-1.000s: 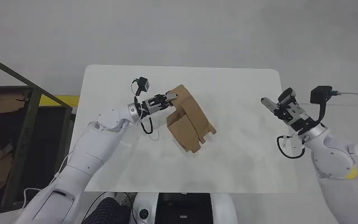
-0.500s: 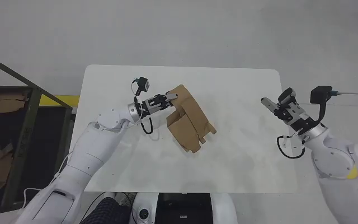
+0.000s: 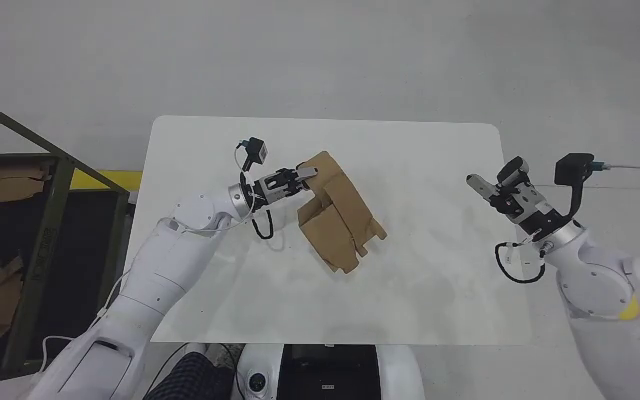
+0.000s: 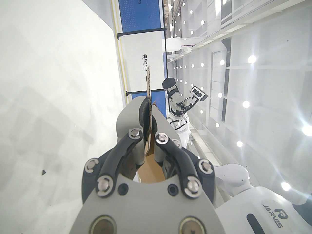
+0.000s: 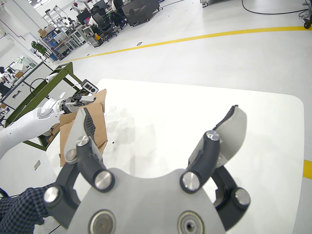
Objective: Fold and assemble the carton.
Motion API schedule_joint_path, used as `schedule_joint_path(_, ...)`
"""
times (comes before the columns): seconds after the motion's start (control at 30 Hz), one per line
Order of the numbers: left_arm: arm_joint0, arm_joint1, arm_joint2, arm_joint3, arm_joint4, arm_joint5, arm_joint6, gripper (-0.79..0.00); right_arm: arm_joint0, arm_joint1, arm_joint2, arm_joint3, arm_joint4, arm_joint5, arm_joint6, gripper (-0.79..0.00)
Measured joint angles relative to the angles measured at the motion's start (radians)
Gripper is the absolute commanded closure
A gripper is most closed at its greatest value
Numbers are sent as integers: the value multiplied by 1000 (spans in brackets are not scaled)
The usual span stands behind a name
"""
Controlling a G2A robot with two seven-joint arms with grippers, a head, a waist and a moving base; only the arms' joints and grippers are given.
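Observation:
A brown cardboard carton [image 3: 338, 212], partly opened with loose flaps, stands near the middle of the white table [image 3: 420, 290]. My left gripper [image 3: 305, 177] is shut on the carton's upper flap at its left side; in the left wrist view the thin cardboard edge [image 4: 148, 91] is pinched between the pads. From the right wrist view the carton [image 5: 97, 120] appears far off across the table with the left gripper [image 5: 84, 98] on it. My right gripper [image 3: 487, 187] hovers open over the table's right edge, its fingers [image 5: 85, 122] spread with nothing between them.
A dark green metal frame [image 3: 40, 170] with cardboard stock stands off the table's left side. A small black speck [image 5: 113, 142] lies on the table between carton and right gripper. Bare table surface stretches between the carton and the right arm.

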Motion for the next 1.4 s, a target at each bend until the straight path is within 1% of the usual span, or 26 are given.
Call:
schedule_joint_path(0.93,0,0,0,0,0,0,0,0,-3,-2,-5,-2,13,3,-3,-785)
schedule_joint_path(1.2,0,0,0,0,0,0,0,0,-18,-6,-56,-43,58,-46,96,-785)
schedule_joint_path(1.4,0,0,0,0,0,0,0,0,-26,-13,-130,-84,150,-65,156,-785)
